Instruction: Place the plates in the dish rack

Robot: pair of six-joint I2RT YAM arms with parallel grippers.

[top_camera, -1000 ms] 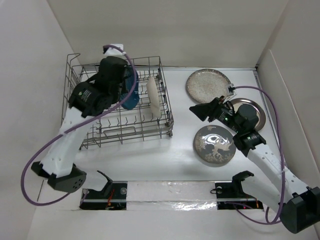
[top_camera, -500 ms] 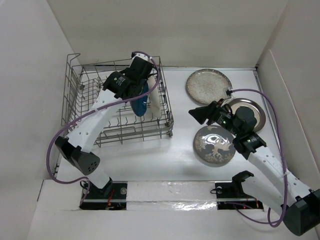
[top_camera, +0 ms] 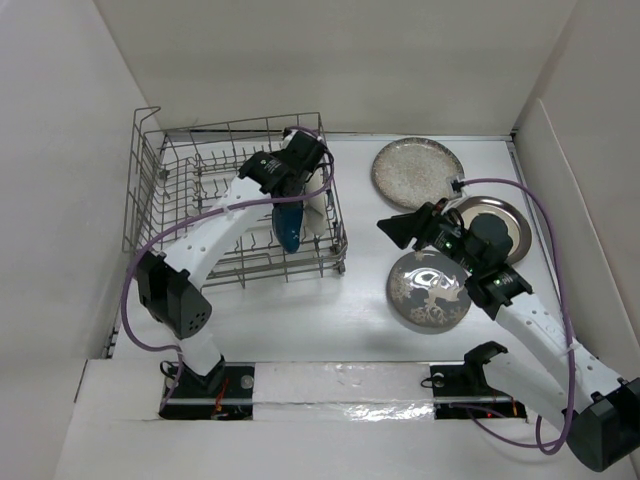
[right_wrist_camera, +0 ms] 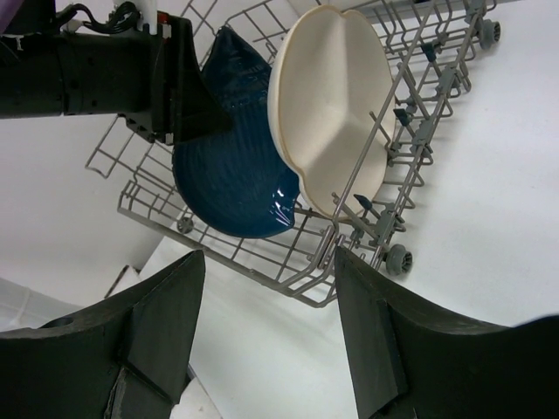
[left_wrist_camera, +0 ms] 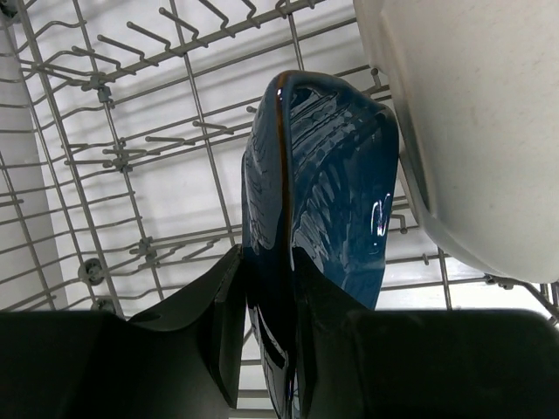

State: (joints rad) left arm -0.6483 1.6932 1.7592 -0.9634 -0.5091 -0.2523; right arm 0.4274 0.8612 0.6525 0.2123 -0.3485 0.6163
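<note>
The grey wire dish rack (top_camera: 240, 268) stands at the left. A cream three-section plate (top_camera: 315, 205) stands upright at its right end, also seen in the left wrist view (left_wrist_camera: 472, 131) and the right wrist view (right_wrist_camera: 336, 113). My left gripper (top_camera: 290, 195) (left_wrist_camera: 269, 253) is shut on the rim of the dark blue teardrop dish (top_camera: 288, 222) (left_wrist_camera: 332, 192) (right_wrist_camera: 231, 175), holding it on edge just left of the cream plate. My right gripper (top_camera: 392, 225) (right_wrist_camera: 269, 253) is open and empty, right of the rack. A grey deer plate (top_camera: 428, 288), a speckled plate (top_camera: 416, 170) and a silver-rimmed plate (top_camera: 495, 222) lie flat at the right.
White walls close in the table at the left, back and right. The right arm covers part of the silver-rimmed plate. The rack's raised right side (right_wrist_camera: 384, 148) stands between my right gripper and the cream plate. Arm mounts (top_camera: 210, 385) sit along the near edge.
My left arm has swung right across the rack with the blue dish and brought it down beside the cream plate. The right arm has hardly moved.
</note>
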